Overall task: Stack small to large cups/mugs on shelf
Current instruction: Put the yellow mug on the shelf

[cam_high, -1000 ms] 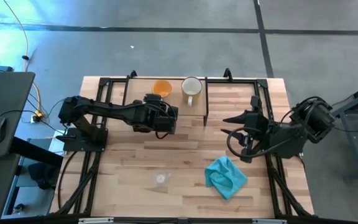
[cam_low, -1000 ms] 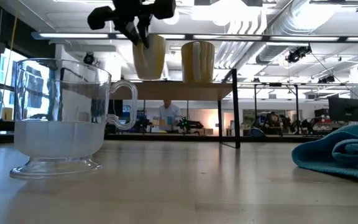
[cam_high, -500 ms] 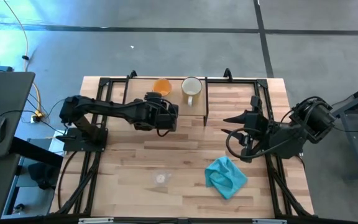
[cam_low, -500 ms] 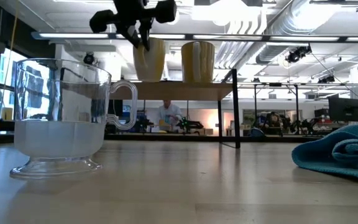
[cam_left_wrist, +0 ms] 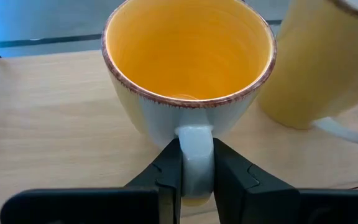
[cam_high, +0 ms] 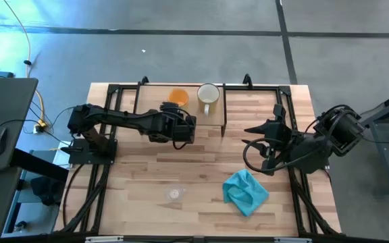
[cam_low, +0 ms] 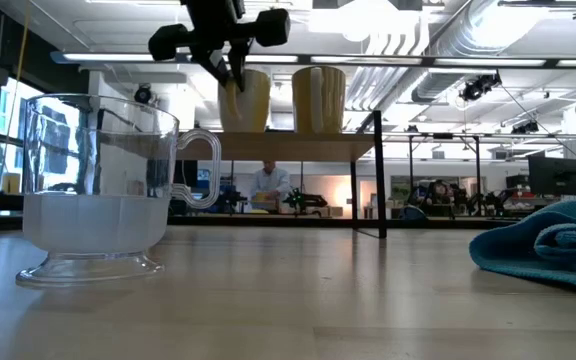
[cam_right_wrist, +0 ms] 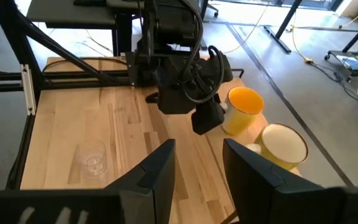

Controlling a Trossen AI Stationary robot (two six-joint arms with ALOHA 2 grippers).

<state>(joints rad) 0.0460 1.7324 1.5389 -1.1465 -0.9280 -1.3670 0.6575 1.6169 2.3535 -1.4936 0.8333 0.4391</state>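
The orange mug [cam_high: 178, 96] and the cream-white mug [cam_high: 209, 94] stand side by side on the light-wood shelf [cam_high: 155, 96] at the table's far edge. In the low view both mugs [cam_low: 245, 100] [cam_low: 318, 98] sit on the shelf board [cam_low: 298, 146]. My left gripper [cam_high: 181, 116] is shut on the orange mug's handle. The small clear glass cup [cam_high: 174, 194] stands on its foot on the table near the front and fills the left of the low view [cam_low: 98, 190]. My right gripper [cam_right_wrist: 197, 168] hangs open over the table's right half, away from all three. My left gripper pinches the orange mug's handle [cam_left_wrist: 194, 146] between its two fingers [cam_left_wrist: 166, 171]. The fingers come from the table's near side, slanting down from above [cam_low: 230, 65]. The mug stands upright, mouth up, with its base on the shelf board [cam_left_wrist: 48, 124], close beside the cream-white mug [cam_left_wrist: 322, 62].
A crumpled teal-blue cloth [cam_high: 246, 191] lies on the table's right front, seen low on the right [cam_low: 548, 250]. Black wire legs [cam_low: 379, 175] hold up the shelf. Bare tabletop [cam_high: 201, 162] lies between the shelf and the glass cup.
My left gripper has moved a little toward the table's right, staying shut on the handle. The orange mug has been lowered with it onto the shelf, slightly closer to the cream-white mug.
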